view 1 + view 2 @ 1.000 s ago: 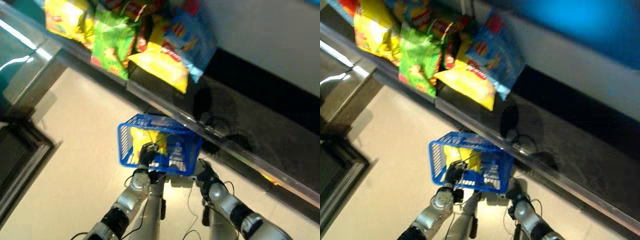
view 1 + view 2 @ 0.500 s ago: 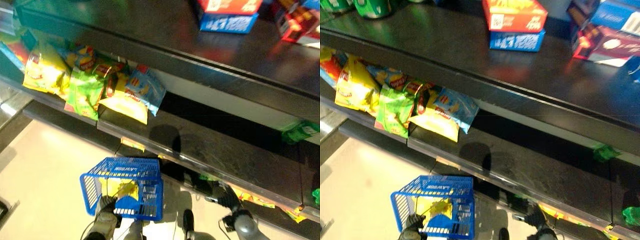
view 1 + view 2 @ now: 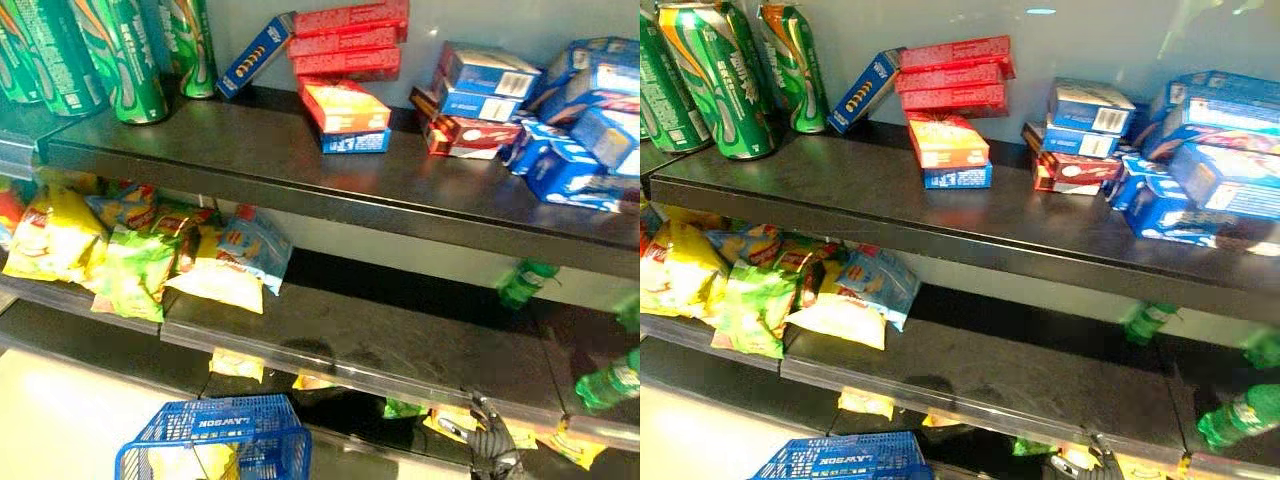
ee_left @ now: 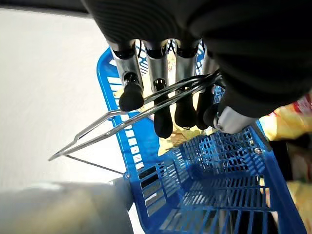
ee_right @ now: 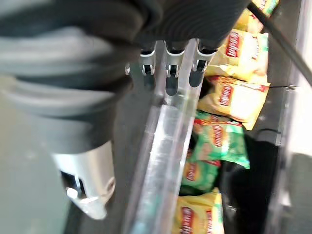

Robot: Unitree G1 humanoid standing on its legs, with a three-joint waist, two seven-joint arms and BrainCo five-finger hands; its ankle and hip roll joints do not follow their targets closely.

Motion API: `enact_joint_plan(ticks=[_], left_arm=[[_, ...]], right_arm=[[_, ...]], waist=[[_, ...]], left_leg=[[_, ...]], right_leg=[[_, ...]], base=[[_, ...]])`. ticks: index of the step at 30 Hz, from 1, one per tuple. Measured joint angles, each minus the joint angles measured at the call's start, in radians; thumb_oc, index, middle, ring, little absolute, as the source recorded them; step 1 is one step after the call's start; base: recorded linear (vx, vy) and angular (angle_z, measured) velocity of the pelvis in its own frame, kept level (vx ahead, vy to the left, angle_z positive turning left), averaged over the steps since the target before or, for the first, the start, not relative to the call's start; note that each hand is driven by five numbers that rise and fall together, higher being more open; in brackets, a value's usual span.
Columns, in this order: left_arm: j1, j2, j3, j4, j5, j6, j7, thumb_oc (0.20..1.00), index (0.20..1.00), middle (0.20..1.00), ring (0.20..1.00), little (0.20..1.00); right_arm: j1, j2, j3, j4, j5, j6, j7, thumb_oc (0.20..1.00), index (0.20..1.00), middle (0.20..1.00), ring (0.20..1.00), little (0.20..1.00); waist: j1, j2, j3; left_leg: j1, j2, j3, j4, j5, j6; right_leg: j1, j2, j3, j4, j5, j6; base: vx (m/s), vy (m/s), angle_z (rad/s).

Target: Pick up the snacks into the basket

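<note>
At the far left of the middle shelf we see crinkled foil snack bags in yellow, green and pale blue, heaped against one another and overhanging the shelf's front edge. More yellow and green bags lie on the lowest shelf, behind its clear front rail. We judge these bags light, soft and puffed with air, slick on the surface and easily crushed, so we would take one by its sealed top seam or across a flat corner, lightly.

Below that heap, at the bottom edge of the left eye view, hangs the blue plastic lattice basket, with yellow packets already lying in it. Our left hand has its fingers curled round the basket's thin wire handle and carries it.

On the top shelf stand green cans at the left end, red and blue cartons towards the middle and blue boxes at the right end. Green bottles stand at the right of the middle shelf.

Lower right, our right hand is beside the lowest shelf's rail, fingers straight and spread, holding nothing. Several bags are not yet collected.
</note>
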Motion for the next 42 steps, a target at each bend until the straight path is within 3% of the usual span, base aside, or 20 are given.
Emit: enact_joint_plan(ticks=[4,6,8,10,11,12,15,17,18,19,20,22,25,26,27,28,29,34,39,42], left_arm=[[-0.011,0.022,0.004,-0.003,0.001,-0.002,-0.004,0.200,0.200,0.200,0.200,0.200],[-0.012,0.032,0.004,-0.005,0.021,-0.006,-0.004,0.200,0.200,0.200,0.200,0.200],[-0.007,0.034,0.012,-0.019,0.032,-0.008,-0.004,0.200,0.200,0.200,0.200,0.200],[0.014,0.051,0.017,-0.034,0.031,-0.007,-0.003,0.200,0.200,0.200,0.200,0.200],[0.023,0.062,0.025,-0.035,0.030,-0.007,-0.003,0.200,0.200,0.200,0.200,0.200],[0.048,0.023,0.034,-0.034,0.017,-0.011,-0.010,0.200,0.200,0.200,0.200,0.200],[0.092,-0.079,0.043,-0.034,-0.015,-0.022,-0.012,0.200,0.200,0.200,0.200,0.200],[0.099,-0.109,0.043,-0.040,-0.033,-0.032,-0.004,0.200,0.200,0.200,0.200,0.200],[0.077,-0.106,0.043,-0.042,-0.047,-0.036,-0.002,0.200,0.200,0.200,0.200,0.200],[0.077,-0.104,0.042,-0.038,-0.047,-0.035,-0.003,0.200,0.200,0.200,0.200,0.200],[0.081,-0.123,0.048,-0.057,-0.064,-0.047,0.022,0.200,0.200,0.200,0.200,0.200],[0.074,-0.114,0.044,-0.078,-0.064,-0.056,0.032,0.200,0.200,0.200,0.200,0.200],[0.048,-0.118,0.062,-0.075,-0.089,-0.066,0.040,0.200,0.200,0.200,0.200,0.200],[0.050,-0.117,0.069,-0.075,-0.091,-0.066,0.038,0.200,0.200,0.200,0.200,0.200],[0.057,-0.118,0.095,-0.074,-0.092,-0.064,0.038,0.200,0.200,0.200,0.200,0.200],[0.063,-0.117,0.104,-0.069,-0.092,-0.063,0.038,0.200,0.200,0.200,0.200,0.200],[0.074,-0.110,0.123,-0.050,-0.091,-0.060,0.039,0.200,0.200,0.200,0.200,0.200],[0.078,-0.046,0.121,-0.023,-0.100,-0.046,0.023,0.200,0.200,0.200,0.200,0.200],[0.086,-0.042,0.121,-0.020,-0.098,-0.041,0.016,0.200,0.200,0.200,0.200,0.200],[0.078,-0.036,0.119,-0.032,-0.097,-0.023,0.011,0.200,0.200,0.200,0.200,0.200]], right_arm=[[0.018,-0.005,-0.016,-0.065,0.017,-0.006,-0.001,1.000,1.000,1.000,1.000,1.000],[0.017,-0.004,-0.030,-0.081,0.017,-0.009,-0.001,1.000,1.000,1.000,1.000,1.000],[0.006,-0.005,-0.052,-0.103,0.018,-0.010,-0.004,1.000,1.000,1.000,1.000,1.000],[-0.015,-0.001,-0.048,-0.110,0.018,-0.019,-0.007,1.000,1.000,1.000,1.000,1.000],[-0.031,-0.004,-0.046,-0.108,0.018,-0.019,-0.008,1.000,1.000,1.000,1.000,1.000],[-0.060,-0.046,-0.058,-0.092,0.016,-0.016,-0.022,1.000,1.000,1.000,1.000,1.000],[-0.066,-0.150,-0.069,-0.093,0.015,-0.016,-0.032,1.000,1.000,1.000,1.000,1.000],[-0.055,-0.179,-0.074,-0.095,0.014,-0.015,-0.041,1.000,1.000,1.000,1.000,1.000],[-0.057,-0.174,-0.077,-0.098,0.013,-0.014,-0.043,1.000,1.000,1.000,1.000,1.000],[-0.060,-0.170,-0.077,-0.102,0.013,-0.014,-0.043,1.000,1.000,1.000,1.000,1.000],[-0.054,-0.187,-0.082,-0.117,-0.001,-0.021,-0.052,1.000,1.000,1.000,1.000,1.000],[-0.061,-0.196,-0.082,-0.121,-0.008,-0.018,-0.052,1.000,1.000,1.000,1.000,1.000],[-0.063,-0.202,-0.090,-0.123,-0.040,-0.019,-0.063,1.000,1.000,1.000,1.000,1.000],[-0.069,-0.198,-0.089,-0.133,-0.045,-0.019,-0.063,1.000,1.000,1.000,1.000,1.000],[-0.056,-0.201,-0.088,-0.194,-0.048,-0.020,-0.062,1.000,1.000,1.000,1.000,1.000],[-0.049,-0.203,-0.089,-0.221,-0.052,-0.021,-0.061,1.000,1.000,1.000,1.000,1.000],[-0.021,-0.200,-0.090,-0.231,-0.058,-0.023,-0.059,1.000,1.000,1.000,1.000,1.000],[-0.016,-0.088,-0.082,-0.170,-0.066,-0.016,-0.040,1.000,1.000,1.000,1.000,1.000],[-0.014,-0.048,-0.081,-0.117,-0.063,-0.016,-0.030,1.000,1.000,1.000,1.000,1.000],[-0.033,-0.042,-0.070,-0.043,-0.051,-0.014,-0.029,1.000,1.000,1.000,1.000,1.000]], waist=[[0.000,0.011,0.004],[0.029,0.028,0.003],[0.058,0.056,0.001],[0.085,0.025,-0.021],[0.089,0.012,-0.029],[0.080,0.089,-0.033],[0.077,0.181,-0.050],[0.081,0.195,-0.054],[0.081,0.178,-0.047],[0.082,0.172,-0.048],[0.070,0.195,-0.028],[0.083,0.184,0.008],[0.110,0.164,0.035],[0.109,0.146,0.034],[0.109,0.113,0.019],[0.105,0.116,0.018],[0.096,0.144,0.004],[0.104,0.048,-0.008],[0.089,0.037,-0.021],[0.080,0.037,-0.016]], left_leg=[[-0.009,0.028,0.025,0.000,0.021,0.016],[-0.018,0.076,0.039,0.001,0.023,0.014],[-0.026,0.134,0.048,0.002,0.045,-0.010],[-0.028,0.134,0.043,0.007,0.054,-0.040],[-0.026,0.134,0.041,0.006,0.079,-0.088],[-0.029,0.193,0.033,0.007,0.071,-0.103],[-0.054,0.246,0.034,0.065,0.087,-0.068],[-0.088,0.270,0.038,0.105,0.125,-0.071],[-0.093,0.266,0.033,0.095,0.169,-0.064],[-0.084,0.250,0.033,0.092,0.161,-0.074],[-0.134,0.256,0.005,0.137,0.179,-0.070],[-0.129,0.269,-0.043,0.119,0.217,-0.115],[-0.178,0.240,-0.134,0.225,0.247,-0.141],[-0.186,0.185,-0.154,0.282,0.165,-0.207],[-0.175,0.021,-0.142,0.413,-0.077,-0.146],[-0.153,-0.030,-0.129,0.413,-0.113,-0.103],[-0.057,-0.076,-0.096,0.251,-0.158,0.002],[-0.017,-0.106,-0.134,0.120,-0.103,0.056],[0.018,-0.115,-0.171,0.058,-0.079,0.056],[0.038,-0.080,-0.140,0.055,-0.079,0.051]], right_leg=[[-0.016,-0.003,-0.013,0.010,-0.001,0.003],[-0.022,-0.020,-0.013,0.051,-0.020,0.006],[-0.011,-0.073,-0.009,0.089,-0.048,0.038],[0.038,-0.138,-0.025,0.015,-0.025,0.054],[0.059,-0.139,-0.029,-0.014,-0.054,0.114],[0.060,-0.073,-0.032,-0.018,-0.051,0.093],[0.041,-0.009,-0.025,-0.001,-0.064,0.056],[0.016,0.009,-0.026,0.034,-0.081,0.033],[0.012,0.004,-0.028,0.029,-0.088,0.007],[0.014,0.005,-0.028,0.020,-0.082,0.001],[-0.014,0.041,-0.038,0.093,-0.109,-0.009],[-0.044,0.041,-0.030,0.138,-0.143,-0.029],[-0.040,0.043,-0.031,0.173,-0.160,-0.048],[-0.038,0.006,-0.031,0.162,-0.148,-0.054],[-0.031,-0.060,-0.003,0.098,-0.105,-0.022],[-0.005,-0.063,0.004,0.054,-0.072,-0.015],[0.021,-0.031,-0.008,-0.011,-0.033,0.000],[0.025,-0.030,-0.002,-0.040,-0.034,0.017],[0.085,-0.026,-0.063,-0.092,-0.026,0.011],[0.061,0.005,-0.066,0.008,-0.039,0.022]], base=[[-0.10,-0.106,-0.29],[-0.08,-0.222,-0.22],[-0.07,-0.208,-0.22],[-0.10,-0.250,-0.32],[-0.18,-0.449,-0.15],[-0.15,-0.362,-0.13],[-0.22,-0.441,-0.15],[-0.17,-0.265,0.05],[-0.26,-0.389,-0.02],[-0.26,-0.389,0.36],[-0.15,-0.325,0.30],[-0.14,-0.369,0.21],[-0.13,-0.286,0.15],[-0.07,-0.180,-0.19],[-0.03,-0.131,-0.30],[0.00,-0.088,-0.31],[-0.02,-0.085,-0.02],[-0.01,-0.019,0.14],[0.00,0.010,0.28],[-0.06,-0.077,0.08]])
